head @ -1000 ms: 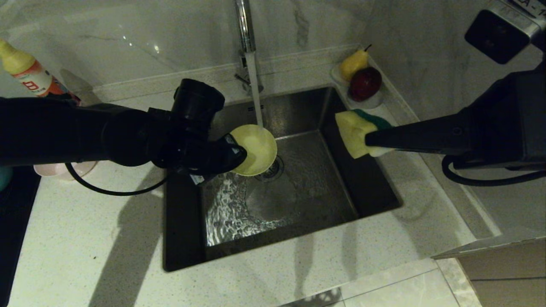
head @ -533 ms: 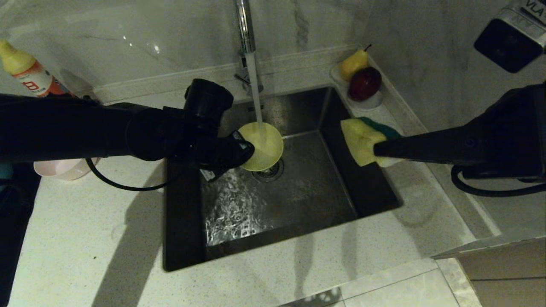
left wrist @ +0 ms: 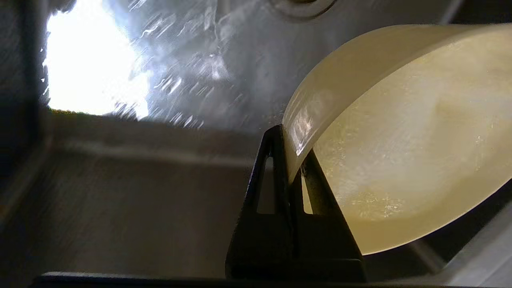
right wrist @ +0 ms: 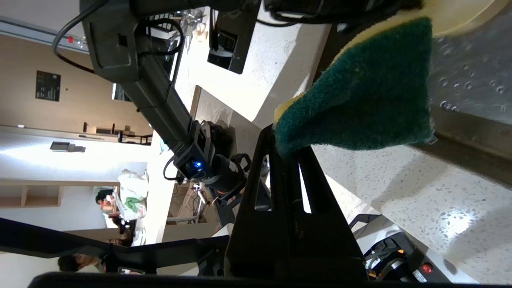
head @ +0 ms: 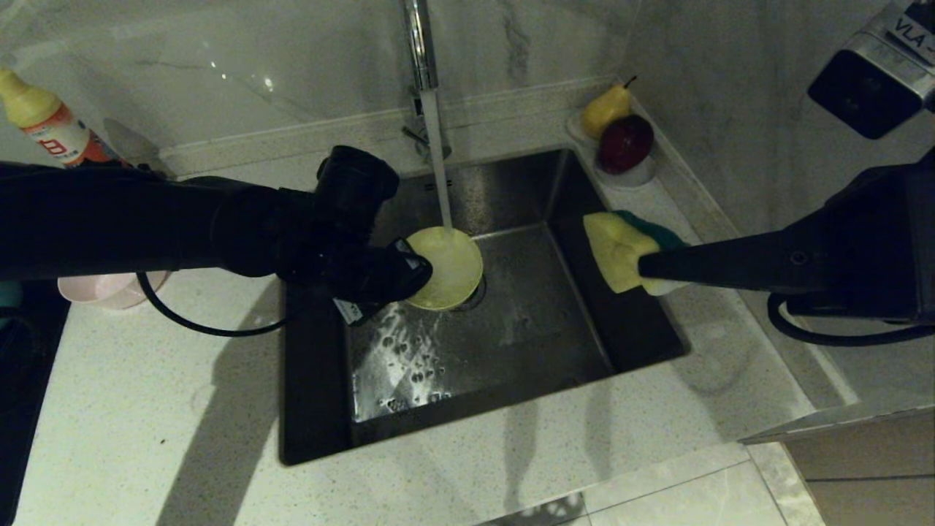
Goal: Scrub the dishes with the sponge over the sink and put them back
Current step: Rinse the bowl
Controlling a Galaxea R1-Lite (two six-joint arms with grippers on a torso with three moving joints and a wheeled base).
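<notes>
While left end effector clamps yellow bowl tilted under tap stream for rinsing, right end effector pinches sponge nearby, ready to scrub.

Head camera high above the sink; wrist cameras close behind each claw, all sharing the basin.

Marble wall, speckled pale counter, dim light.
</notes>
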